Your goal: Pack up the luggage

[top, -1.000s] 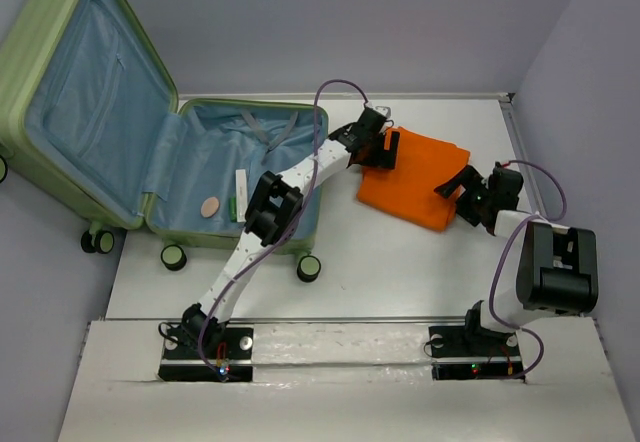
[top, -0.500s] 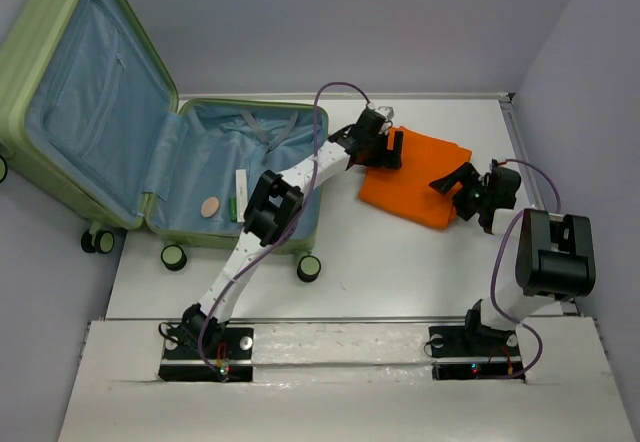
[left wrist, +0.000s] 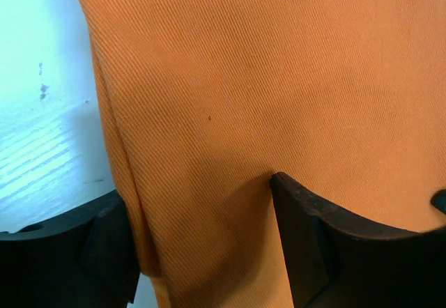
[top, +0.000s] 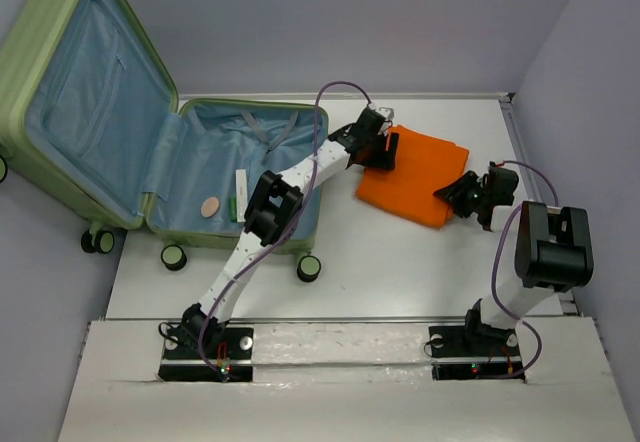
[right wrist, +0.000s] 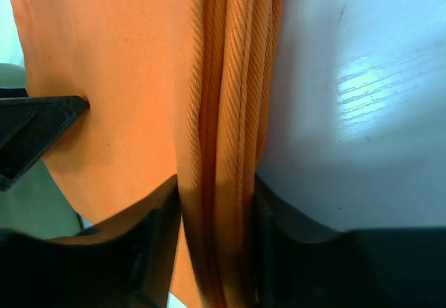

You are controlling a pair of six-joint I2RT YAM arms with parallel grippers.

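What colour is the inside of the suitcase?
Pale blue. The lining shows best from the top camera.

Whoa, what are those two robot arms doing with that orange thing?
They are getting hold of a folded orange cloth lying on the white table, beside the big green luggage, which lies open. The right gripper is pinching the cloth's folded edge on one side. The left gripper has its jaws wide around the opposite edge, apparently not squeezing yet. The cloth looks flat on the table, not lifted, and it is not in the luggage yet.
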